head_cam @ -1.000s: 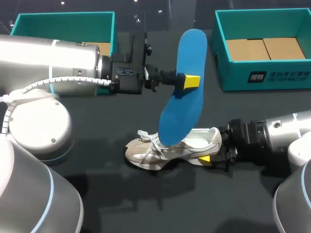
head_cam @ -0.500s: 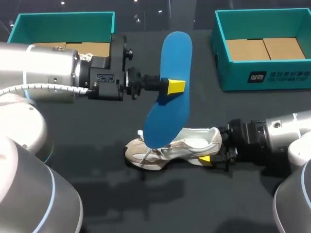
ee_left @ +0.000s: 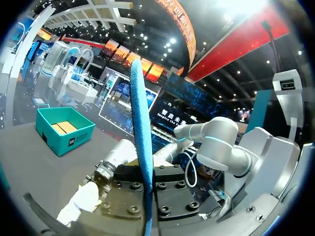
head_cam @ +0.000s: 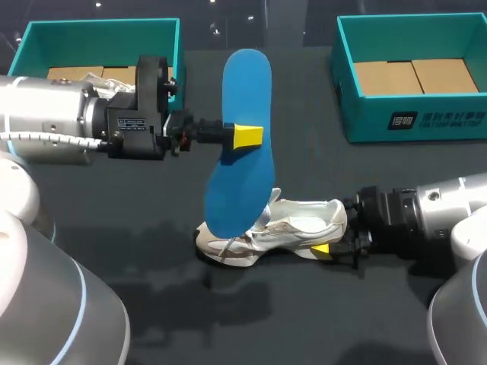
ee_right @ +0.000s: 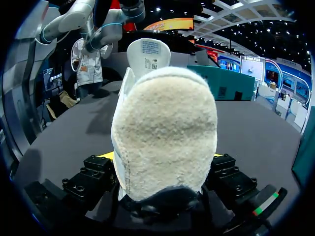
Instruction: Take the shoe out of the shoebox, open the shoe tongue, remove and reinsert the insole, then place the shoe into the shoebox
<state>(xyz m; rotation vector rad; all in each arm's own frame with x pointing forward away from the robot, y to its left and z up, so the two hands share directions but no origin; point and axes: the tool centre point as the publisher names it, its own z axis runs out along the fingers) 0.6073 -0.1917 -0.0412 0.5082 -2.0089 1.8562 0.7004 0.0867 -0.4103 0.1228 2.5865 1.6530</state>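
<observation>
Left arm retracts toward its own side; left end effector (head_cam: 247, 137) tracks left in the head view and takes the insole (head_cam: 237, 182) with it. The insole's top end goes from near the right shoebox (head_cam: 411, 122) to closer to the left shoebox (head_cam: 99, 34). Its lower end slides from over the lace area of the shoe (head_cam: 304, 226) to over the toe end. The toe laces, visible 1 s ago, are now covered by the insole. The tongue (head_cam: 268, 207) now shows upright just beside the insole's lower edge. The shadow on the worktop (head_cam: 152, 289) shifts left too.
</observation>
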